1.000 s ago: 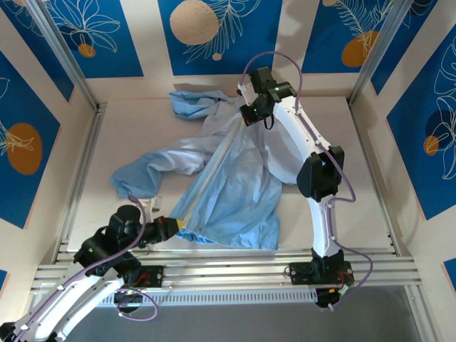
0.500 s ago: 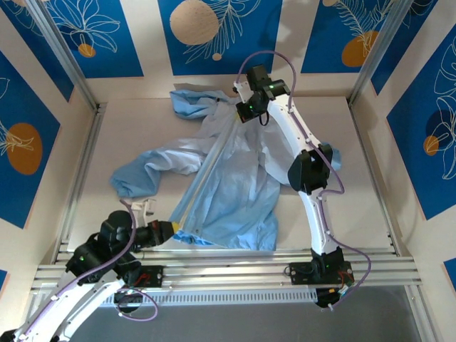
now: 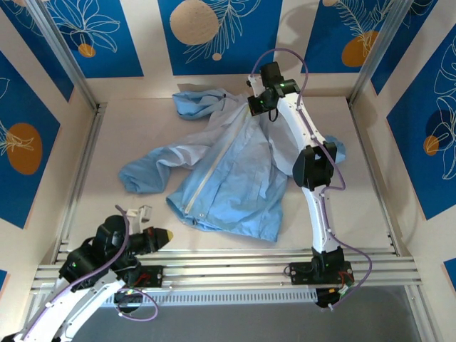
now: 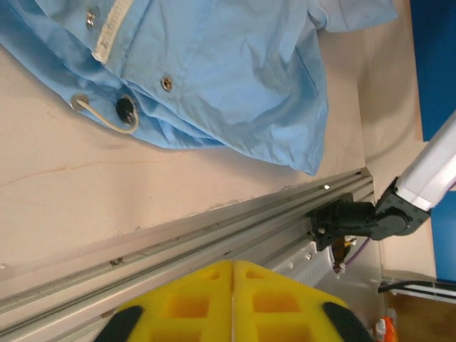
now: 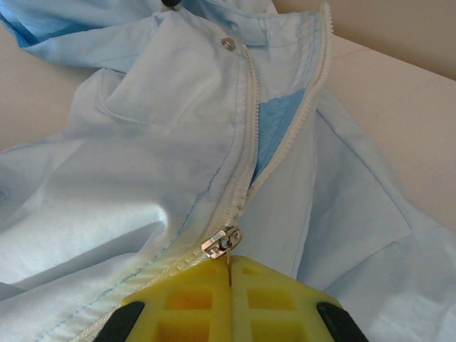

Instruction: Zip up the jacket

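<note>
While spanning jacket (image 3: 235,185), right arm (image 3: 318,206) extends fully.

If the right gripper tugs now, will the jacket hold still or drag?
Probably drags: the jacket looks thin, floppy, softly rumpled. Its hem lies free of the left gripper, so fabric likely bunches toward the right gripper pinching the zipper pull.

Overhead rear view; two close wrist views; common jacket (image 3: 235,185)
</note>
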Motion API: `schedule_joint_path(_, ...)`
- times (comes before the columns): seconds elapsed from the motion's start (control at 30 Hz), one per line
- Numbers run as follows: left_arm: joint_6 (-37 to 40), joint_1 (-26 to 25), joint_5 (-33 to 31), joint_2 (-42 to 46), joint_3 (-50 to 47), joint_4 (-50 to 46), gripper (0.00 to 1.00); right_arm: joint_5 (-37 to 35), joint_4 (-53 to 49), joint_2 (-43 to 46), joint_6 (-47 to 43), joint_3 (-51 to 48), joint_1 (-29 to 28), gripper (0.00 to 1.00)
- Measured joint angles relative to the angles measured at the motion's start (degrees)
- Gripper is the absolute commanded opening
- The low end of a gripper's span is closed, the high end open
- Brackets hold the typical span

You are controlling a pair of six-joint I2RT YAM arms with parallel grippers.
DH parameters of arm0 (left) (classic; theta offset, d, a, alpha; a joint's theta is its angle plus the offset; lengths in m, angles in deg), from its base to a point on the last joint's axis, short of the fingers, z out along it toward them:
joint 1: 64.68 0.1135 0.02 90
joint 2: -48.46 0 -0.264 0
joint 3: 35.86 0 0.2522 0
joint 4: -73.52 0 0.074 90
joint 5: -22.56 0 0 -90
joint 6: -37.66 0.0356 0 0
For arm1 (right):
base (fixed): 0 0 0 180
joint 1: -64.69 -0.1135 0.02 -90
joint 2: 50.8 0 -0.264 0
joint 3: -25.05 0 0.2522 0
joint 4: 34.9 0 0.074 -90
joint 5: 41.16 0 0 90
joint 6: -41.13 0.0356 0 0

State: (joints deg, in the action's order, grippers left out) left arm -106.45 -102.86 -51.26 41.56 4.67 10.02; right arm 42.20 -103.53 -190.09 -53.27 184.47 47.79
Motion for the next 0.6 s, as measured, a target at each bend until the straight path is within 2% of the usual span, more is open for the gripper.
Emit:
schedule_joint_path(0.1,2.2,0.0,-1.9,-5.6,0.3,2.5,0.45,0.0,0.5,0.0,0.0,-0.2,-0.7,0.0)
schedule_joint_path(0.33,9.0,0.5,-6.2,-28.8,2.9,12.9,0.65,0.1,2.5,0.2,-0.1,-5.5,-1.8,0.0)
schedule_joint_path(0.6,20.7,2.7,-8.7,-50.5,9.6,21.5,0.69,1.1,3.5,0.9,-0.2,-9.5,-1.9,0.0)
